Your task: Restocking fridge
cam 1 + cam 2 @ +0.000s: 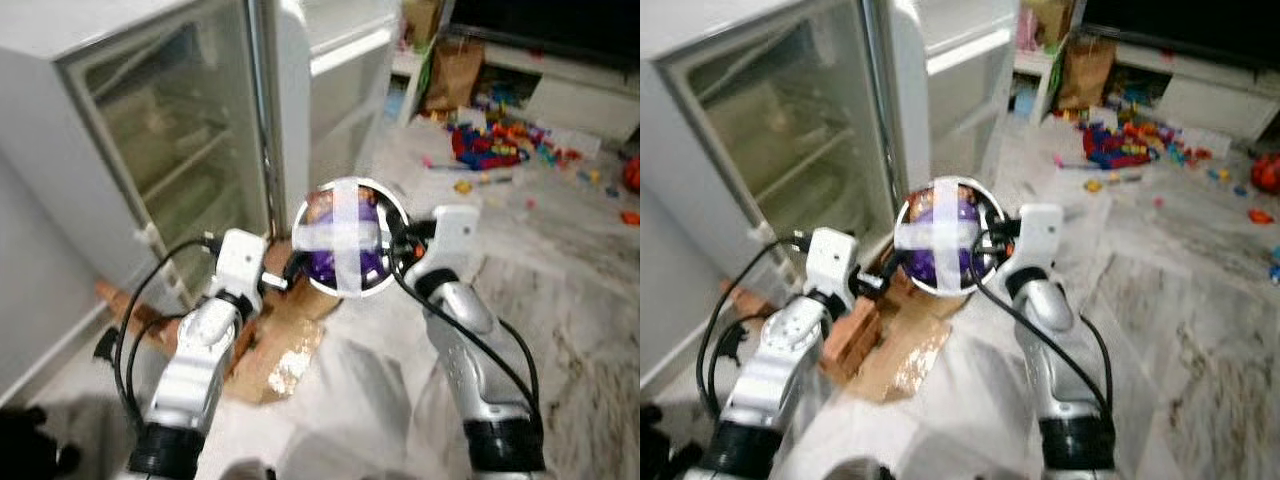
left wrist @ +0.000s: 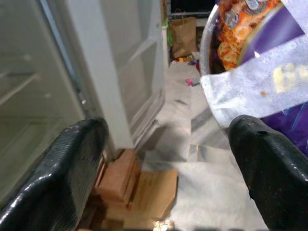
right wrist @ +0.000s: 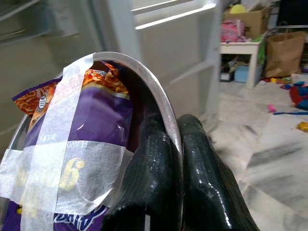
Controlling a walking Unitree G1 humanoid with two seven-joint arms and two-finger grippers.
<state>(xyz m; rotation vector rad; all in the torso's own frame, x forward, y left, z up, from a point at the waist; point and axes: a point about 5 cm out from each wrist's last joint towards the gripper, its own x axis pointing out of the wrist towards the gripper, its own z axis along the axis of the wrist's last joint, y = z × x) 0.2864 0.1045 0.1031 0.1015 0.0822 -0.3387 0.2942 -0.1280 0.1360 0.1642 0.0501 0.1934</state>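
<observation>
Bowl of metal, crossed with white tape over a purple and orange snack bag, hangs between both arms in the left eye view, just right of the fridge, whose white door stands open behind the bowl; toys litter the marble floor at far right, and bricks and cardboard lie by the fridge's foot. Right eye view: the right tool meets the bowl's right rim, the left tool its left side. Left wrist view: the left tool's fingers stand wide apart, with the bowl just beside one of them. Right wrist view: the right tool's fingers are pinched on the bowl's rim, one inside, one outside.
</observation>
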